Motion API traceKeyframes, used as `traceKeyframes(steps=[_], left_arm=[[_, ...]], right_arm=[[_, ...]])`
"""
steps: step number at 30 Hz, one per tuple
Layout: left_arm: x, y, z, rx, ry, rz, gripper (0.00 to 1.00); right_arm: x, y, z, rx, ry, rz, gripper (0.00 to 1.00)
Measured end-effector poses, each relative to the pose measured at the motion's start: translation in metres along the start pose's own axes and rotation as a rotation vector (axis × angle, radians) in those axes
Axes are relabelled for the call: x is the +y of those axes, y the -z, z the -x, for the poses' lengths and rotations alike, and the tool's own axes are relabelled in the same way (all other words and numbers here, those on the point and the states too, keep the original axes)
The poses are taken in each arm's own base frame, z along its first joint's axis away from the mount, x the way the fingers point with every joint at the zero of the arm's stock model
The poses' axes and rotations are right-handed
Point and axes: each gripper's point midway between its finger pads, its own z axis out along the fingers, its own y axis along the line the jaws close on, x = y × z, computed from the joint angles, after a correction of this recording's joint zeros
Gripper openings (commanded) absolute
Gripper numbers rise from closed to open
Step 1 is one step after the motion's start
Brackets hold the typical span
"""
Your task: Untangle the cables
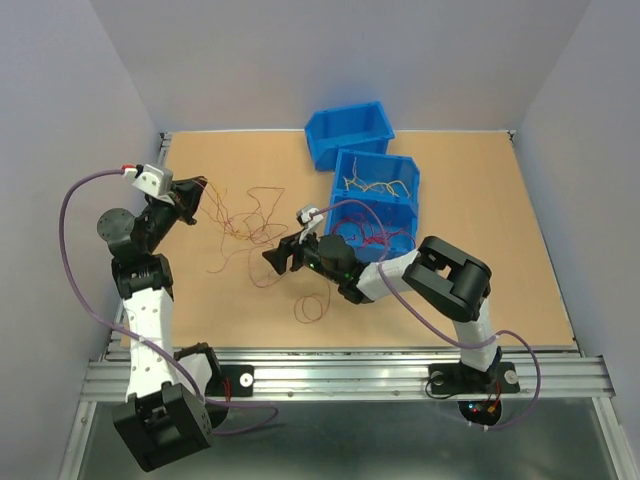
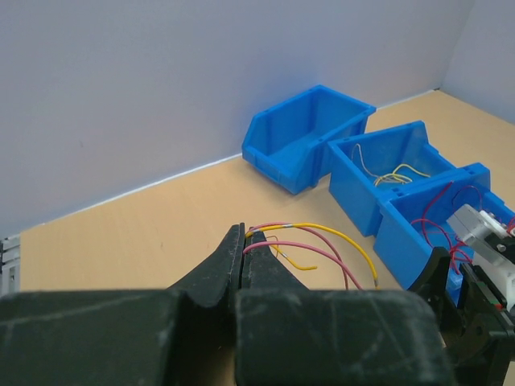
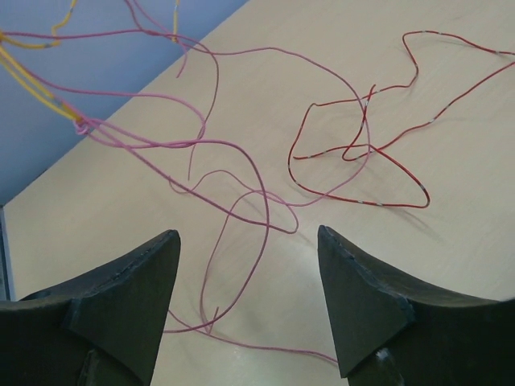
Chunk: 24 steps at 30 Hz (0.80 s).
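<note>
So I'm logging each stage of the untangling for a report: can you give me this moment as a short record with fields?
left gripper: shut on pink and yellow cables
right gripper: open, holding nothing, pink strands beneath it
tangle: spread on the table between the two grippers
far blue bin: empty
middle bin: yellowish wires inside
near bin: red wires inside
</note>
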Motion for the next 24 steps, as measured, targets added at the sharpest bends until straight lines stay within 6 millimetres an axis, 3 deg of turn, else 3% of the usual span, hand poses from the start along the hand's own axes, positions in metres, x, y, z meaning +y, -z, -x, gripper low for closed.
traceKeyframes(steps=[11,13,17,20,21,24], left_arm=[[-0.001,0.005,0.007,-0.016,-0.027,0.026,0.00],[0.000,0.005,0.006,-0.014,-0.026,0.032,0.00],[0.002,0.005,0.006,-0.014,-0.026,0.039,0.00],[0.004,0.005,0.007,-0.015,-0.031,0.052,0.00],[0.005,0.005,0.007,-0.016,-0.033,0.057,0.00],[0.009,0.004,0.004,-0.012,-0.028,0.071,0.00]], right_arm=[[0.001,0.000,-0.013,0.028,-0.139,-0.010,0.58],[0.003,0.000,-0.017,0.037,-0.162,-0.002,0.45],[0.004,0.000,-0.031,0.073,-0.192,0.009,0.34],[0.008,0.002,-0.041,0.109,-0.212,0.031,0.20],[0.009,0.002,-0.041,0.112,-0.215,0.040,0.10],[0.015,0.007,-0.038,0.120,-0.227,0.064,0.00]])
